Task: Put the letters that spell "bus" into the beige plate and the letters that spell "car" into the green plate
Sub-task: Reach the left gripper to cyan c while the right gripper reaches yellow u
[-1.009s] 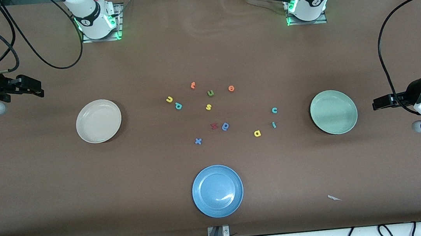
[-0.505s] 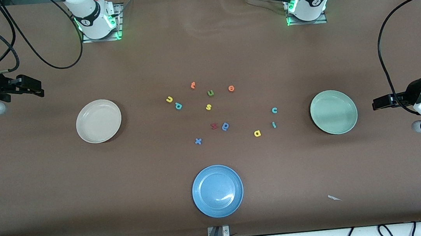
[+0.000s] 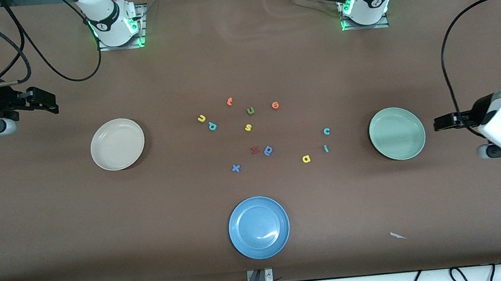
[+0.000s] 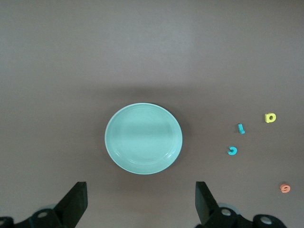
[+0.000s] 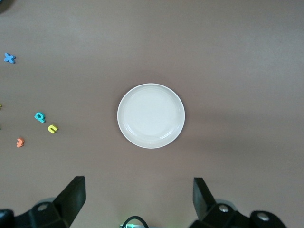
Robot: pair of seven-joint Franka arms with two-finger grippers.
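Front view: tiny foam letters are scattered mid-table between the round cream-beige plate [image 3: 117,144] and round mint-green plate [image 3: 397,133].

Left wrist view: the left pincer [image 4: 141,203] is held wide open, empty, above the table beside the green plate.

Right wrist view: the right pincer [image 5: 137,198] is likewise spread, empty, beside the beige plate.

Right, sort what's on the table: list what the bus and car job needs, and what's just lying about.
Needed:
- yellow u, teal b, yellow s
- beige plate
- teal c, yellow a
- green plate

Lying about:
- blue plate
- olive u
- two orange letters
- dark red letter
- blue b-shaped letter
- blue x
- teal i
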